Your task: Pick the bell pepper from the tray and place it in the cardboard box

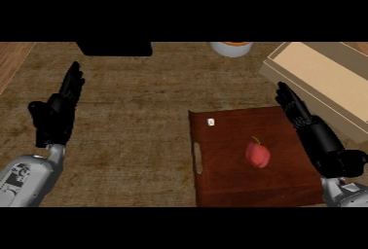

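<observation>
Seen from the head view, a brown, rough-textured desk (137, 121) is shown from steeply above. A dark reddish wooden tray (237, 185) is set on it at the lower right, with a slot handle cut along its left edge. On the tray, a little right of its middle, the red bell pepper (258, 154) is lying with its green stem pointed up and away; it is touched by neither hand. A small white tag (211, 122) is seen near the tray's upper left corner.

The cardboard box (327, 80) is placed at the upper right, open at the top and turned at an angle, its near wall just beyond the tray's far right corner. A white cup with an orange inside (231, 48) is partly cut off at the upper edge, and a black block (115, 48) is seen at the upper left.

The left hand (57, 114) is held at the left over bare desk, well apart from the tray, its fingers straight and nothing held. The right hand (313, 131) is held along the tray's right edge, just beside the pepper but apart from it, its fingers (287, 99) stretched out toward the box and nothing held.
</observation>
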Robot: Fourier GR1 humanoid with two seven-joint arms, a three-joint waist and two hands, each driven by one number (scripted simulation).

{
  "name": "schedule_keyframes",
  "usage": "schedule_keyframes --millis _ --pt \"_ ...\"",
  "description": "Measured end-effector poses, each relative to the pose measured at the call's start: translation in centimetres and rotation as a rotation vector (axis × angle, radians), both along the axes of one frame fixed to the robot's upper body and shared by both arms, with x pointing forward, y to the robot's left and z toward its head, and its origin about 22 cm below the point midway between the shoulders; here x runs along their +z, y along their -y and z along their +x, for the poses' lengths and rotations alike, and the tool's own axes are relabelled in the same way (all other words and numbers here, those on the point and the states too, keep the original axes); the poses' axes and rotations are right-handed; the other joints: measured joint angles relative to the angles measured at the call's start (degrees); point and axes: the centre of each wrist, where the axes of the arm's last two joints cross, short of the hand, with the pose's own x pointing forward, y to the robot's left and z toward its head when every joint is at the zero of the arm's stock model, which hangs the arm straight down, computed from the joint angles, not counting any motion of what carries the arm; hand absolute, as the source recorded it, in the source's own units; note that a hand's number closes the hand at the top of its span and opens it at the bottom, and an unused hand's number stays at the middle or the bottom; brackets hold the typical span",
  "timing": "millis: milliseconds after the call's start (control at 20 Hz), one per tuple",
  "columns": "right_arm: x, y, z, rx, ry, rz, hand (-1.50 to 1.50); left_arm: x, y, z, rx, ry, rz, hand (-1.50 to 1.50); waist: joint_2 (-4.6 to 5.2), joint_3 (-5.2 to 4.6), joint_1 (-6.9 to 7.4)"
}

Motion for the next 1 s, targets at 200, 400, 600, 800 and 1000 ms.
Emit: schedule_keyframes --millis 200,400,600,800,1000 --pt "1.0 1.2 -1.0 -0.142 0.053 -0.009 -1.50 -0.2 -1.3 -1.2 0.012 -0.023 -0.072 0.00 0.86 0.73 0.00" --pt "1.9 4.5 -1.5 -0.438 0.170 -0.125 -1.50 -1.4 -2.8 -2.6 0.032 -0.105 -0.163 0.00 0.63 0.71 -1.63" --pt "1.4 4.1 -3.2 -0.623 0.421 -0.168 -1.50 -1.8 -3.9 -3.7 0.019 -0.160 -0.232 0.00 0.67 0.98 -1.46" --pt "0.1 1.7 -6.9 -0.619 0.550 -0.268 -1.50 -1.8 -4.3 -4.9 -0.006 -0.176 -0.260 0.00 1.00 1.05 -0.91" --pt "-0.5 1.0 -9.1 -0.574 0.453 -0.444 -1.50 -1.4 -4.9 -5.1 -0.014 -0.177 -0.273 0.00 1.35 0.85 -0.47"
